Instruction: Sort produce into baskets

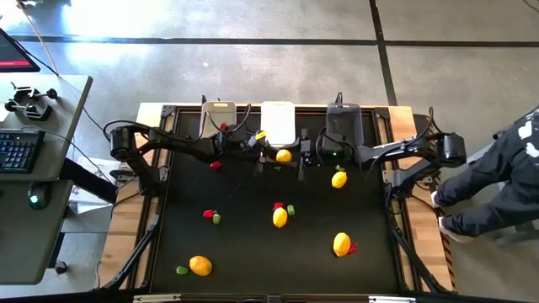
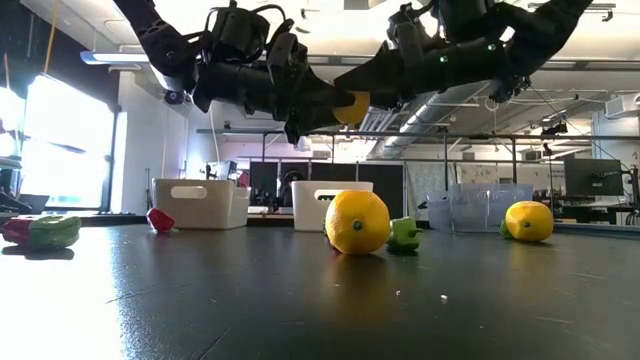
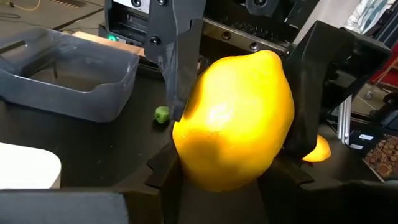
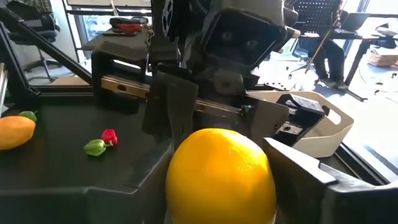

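Mid-handover: left end effector (image 1: 271,152) clamped on yellow lemon (image 1: 284,156), right end effector (image 1: 305,157) opposite, grip unclear. Next: release over dark grey bin on the right.

Lemon (image 3: 233,121): showing glossy, smooth yellow plastic with soft highlights. Dark grey bin (image 3: 68,78): looking like semi-translucent plastic, faintly shining. Beige bin (image 4: 320,134): appearing as smooth matt plastic. Table surface (image 2: 300,310): lying black and lightly textured, reflecting window light. Gripper fingers (image 3: 180,56): looking matt dark plastic.
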You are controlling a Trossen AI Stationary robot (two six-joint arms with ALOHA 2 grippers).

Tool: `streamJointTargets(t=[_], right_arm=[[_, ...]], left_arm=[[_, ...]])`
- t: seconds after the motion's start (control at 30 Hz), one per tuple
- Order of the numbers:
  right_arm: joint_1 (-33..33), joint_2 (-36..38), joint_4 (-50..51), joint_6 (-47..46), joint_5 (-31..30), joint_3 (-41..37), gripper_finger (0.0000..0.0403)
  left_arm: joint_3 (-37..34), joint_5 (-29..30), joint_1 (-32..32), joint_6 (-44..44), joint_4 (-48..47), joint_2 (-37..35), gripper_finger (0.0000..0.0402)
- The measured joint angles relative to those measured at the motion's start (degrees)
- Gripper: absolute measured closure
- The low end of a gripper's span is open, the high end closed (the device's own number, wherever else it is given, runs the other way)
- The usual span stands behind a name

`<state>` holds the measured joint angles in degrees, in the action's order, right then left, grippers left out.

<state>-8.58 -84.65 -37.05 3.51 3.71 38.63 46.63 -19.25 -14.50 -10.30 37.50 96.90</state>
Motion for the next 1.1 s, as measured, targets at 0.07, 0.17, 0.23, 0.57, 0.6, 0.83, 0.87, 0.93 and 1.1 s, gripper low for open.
streamJointTargets(t=[0.07,0.17,0.23,0.57,0.6,0.83,0.87,0.93,1.1], right_arm=[[0.0,0.3,0.1,0.1,0.0,0.0,0.02],[0.0,1.0,0.3,-0.5,-0.5,0.0,0.0218],[0.4,1.5,-0.3,-1.4,-2.0,0.0,0.0219],[0.3,9.9,11.0,-0.5,-12.4,0.0,0.0217],[0.1,11.8,14.7,0.3,-15.5,0.0,0.0216],[-8.8,24.4,41.4,-5.2,-30.2,0.1,0.0213],[-11.2,25.0,44.3,-7.0,-30.1,0.1,0.0213],[-16.5,25.3,49.1,-9.7,-29.0,0.1,0.0212],[-29.9,20.5,49.5,-12.5,-23.7,-0.1,0.0212]], left_arm=[[0.0,0.1,0.2,1.0,0.1,0.0,0.0237],[0.1,0.5,0.5,1.8,0.4,0.0,0.0206],[0.1,0.8,0.8,3.1,0.5,0.0,0.0188],[0.1,8.0,1.4,4.5,-2.0,0.0,0.0153],[0.1,8.0,1.4,5.0,-2.6,0.0,0.0155],[0.1,7.9,1.4,5.5,-4.6,-0.1,0.0174],[0.1,7.9,1.4,5.6,-4.6,-0.1,0.0176],[0.1,7.9,1.4,5.6,-4.6,-0.1,0.0179],[0.1,7.9,1.4,6.0,-4.6,-0.1,0.0185]])
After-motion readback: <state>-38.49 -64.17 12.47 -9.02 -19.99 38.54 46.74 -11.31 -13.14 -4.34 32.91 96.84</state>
